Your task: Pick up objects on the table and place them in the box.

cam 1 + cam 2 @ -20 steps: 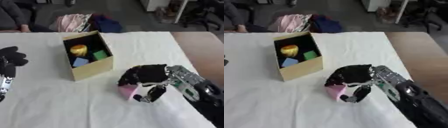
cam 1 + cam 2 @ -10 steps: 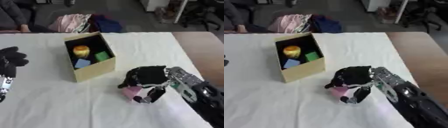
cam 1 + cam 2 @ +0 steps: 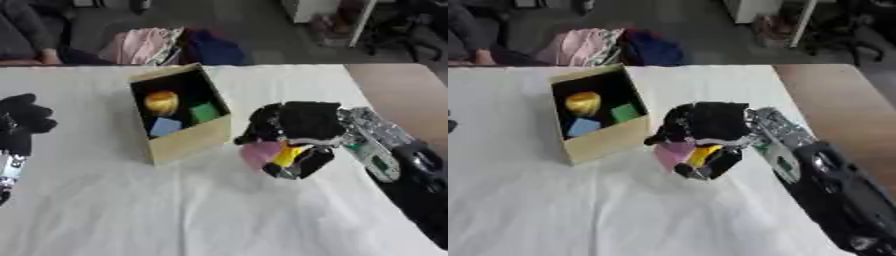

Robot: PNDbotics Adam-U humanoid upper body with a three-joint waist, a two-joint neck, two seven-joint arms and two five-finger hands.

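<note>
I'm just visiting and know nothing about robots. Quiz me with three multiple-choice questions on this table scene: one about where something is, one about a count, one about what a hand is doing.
1. Where is the box relative to the right hand?
A. To its left
B. To its right
C. Under it

2. How many things lie inside the box?
A. One
B. Three
C. Six

3. What is the right hand doing?
A. Resting open on the cloth
B. Curled round a pink object
C. Reaching into the box

Answers:
1 A, the box stands left of the hand.
2 B, a yellow thing, a green block and a blue block.
3 B, its fingers wrap the pink object.
</note>
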